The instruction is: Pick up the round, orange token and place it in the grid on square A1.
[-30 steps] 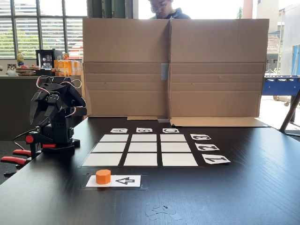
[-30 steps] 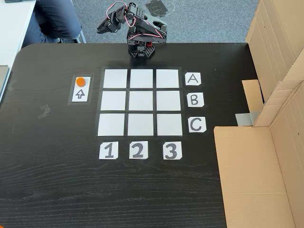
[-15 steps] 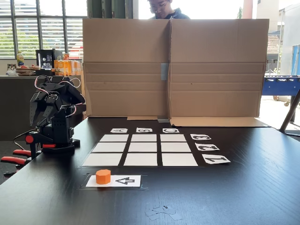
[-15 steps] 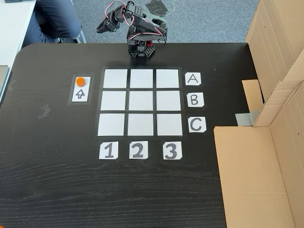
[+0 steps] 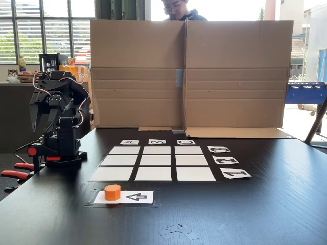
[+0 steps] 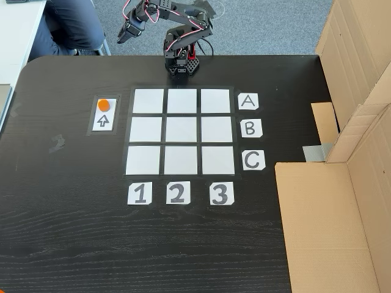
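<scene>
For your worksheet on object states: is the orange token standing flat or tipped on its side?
Flat. The orange token rests on its round base on the arrow card, top face level.

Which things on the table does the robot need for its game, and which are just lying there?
Needed:
- small round orange token
- 3x3 grid of white paper squares
- white corner square A1
- white letter and number cards

Just lying about:
- big brown cardboard screen
- red-handled clamps

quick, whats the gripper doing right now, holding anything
Gripper: raised beside the arm's base, holding nothing; part open. Orange token sits on the arrow card.
</scene>
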Motion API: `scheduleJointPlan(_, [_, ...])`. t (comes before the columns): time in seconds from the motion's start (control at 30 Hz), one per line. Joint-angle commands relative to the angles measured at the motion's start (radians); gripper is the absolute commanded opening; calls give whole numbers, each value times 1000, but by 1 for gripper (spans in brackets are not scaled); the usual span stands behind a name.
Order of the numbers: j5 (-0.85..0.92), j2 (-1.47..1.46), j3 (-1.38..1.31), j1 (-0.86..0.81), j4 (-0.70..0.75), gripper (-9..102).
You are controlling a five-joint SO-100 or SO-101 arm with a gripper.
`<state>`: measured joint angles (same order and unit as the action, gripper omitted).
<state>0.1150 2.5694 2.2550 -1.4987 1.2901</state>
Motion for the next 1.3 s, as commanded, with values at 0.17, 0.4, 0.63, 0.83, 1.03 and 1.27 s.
scheduleJointPlan(0.17, [-6,-256,-183,78,123,12])
scheduleJointPlan(0.4, [-57,-410,-307,140,219,12])
scheduleJointPlan(0.63, [-167,-575,-434,221,238,14])
scheduleJointPlan(0.83, [-224,-724,-532,311,239,15])
scheduleJointPlan(1.03, [-249,-848,-612,391,239,19])
scheduleJointPlan(1.27, [-301,-1012,-753,453,238,22])
